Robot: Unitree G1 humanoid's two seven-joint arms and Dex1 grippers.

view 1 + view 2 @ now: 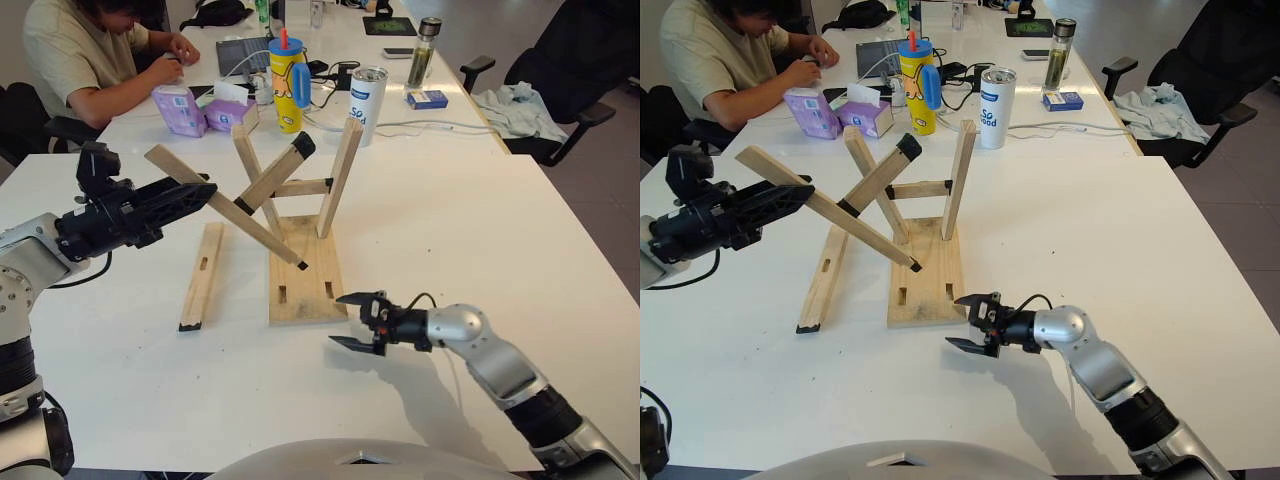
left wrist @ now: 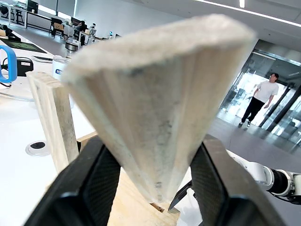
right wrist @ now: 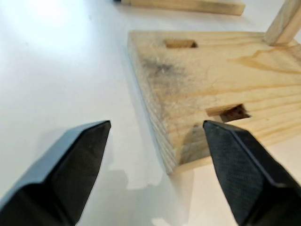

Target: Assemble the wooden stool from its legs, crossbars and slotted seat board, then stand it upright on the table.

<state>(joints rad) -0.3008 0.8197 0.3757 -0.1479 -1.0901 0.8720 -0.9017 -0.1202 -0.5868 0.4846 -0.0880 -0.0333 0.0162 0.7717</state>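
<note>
The left gripper (image 1: 198, 192) clamps a rough, square-section wooden leg (image 1: 255, 228) aloft; the right gripper (image 1: 335, 320), spread wide, faces a corner of the flat slotted seat board (image 1: 305, 285).

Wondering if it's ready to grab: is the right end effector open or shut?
Open. The right end effector has its fingers wide apart with nothing between them, just short of the near corner of the seat board.
</note>
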